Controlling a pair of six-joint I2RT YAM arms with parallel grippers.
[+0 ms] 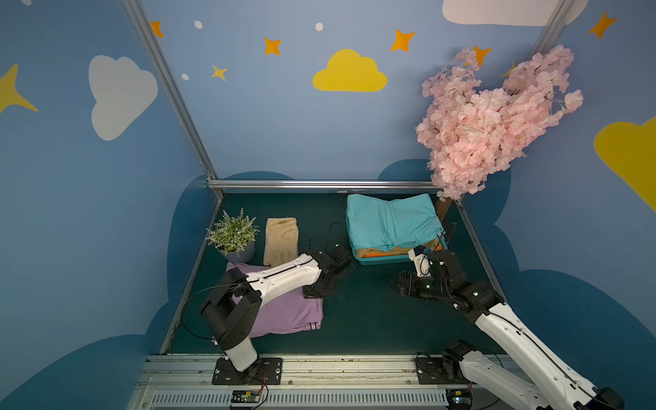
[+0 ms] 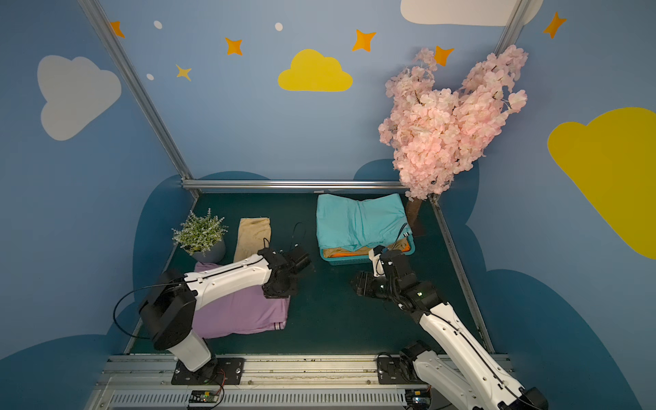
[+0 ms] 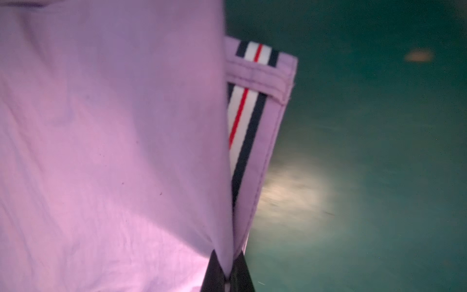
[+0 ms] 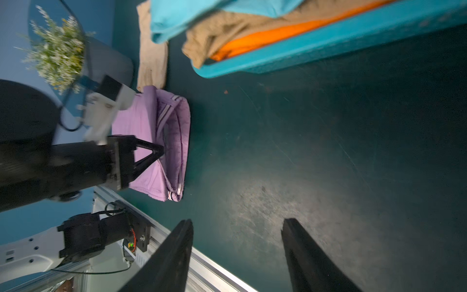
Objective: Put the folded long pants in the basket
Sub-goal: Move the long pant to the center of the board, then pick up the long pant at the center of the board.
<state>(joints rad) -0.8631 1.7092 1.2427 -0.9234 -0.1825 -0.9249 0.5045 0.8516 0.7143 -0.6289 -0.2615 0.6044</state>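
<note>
The lilac folded long pants [image 1: 284,314] [image 2: 241,314] with striped cuffs [image 3: 242,118] lie at the table's front left. My left gripper [image 1: 312,293] [image 2: 278,293] [image 3: 228,274] [image 4: 161,151] is shut on their right-hand edge, and the pinched cloth rises into a ridge. At the back right stands the turquoise basket [image 1: 383,261] [image 2: 351,262] [image 4: 328,43]. It holds orange pants [image 4: 278,38], khaki pants [image 4: 227,30] and, on top, turquoise pants [image 1: 390,223] [image 2: 358,223]. In front of the basket my right gripper [image 1: 394,283] [image 2: 354,284] [image 4: 237,223] hovers open and empty above bare mat.
A grey pot with a green plant [image 1: 234,236] stands at the back left, with a beige glove [image 1: 281,241] beside it. A pink blossom tree [image 1: 497,117] overhangs the back right corner. An aluminium rail [image 1: 319,365] runs along the front edge.
</note>
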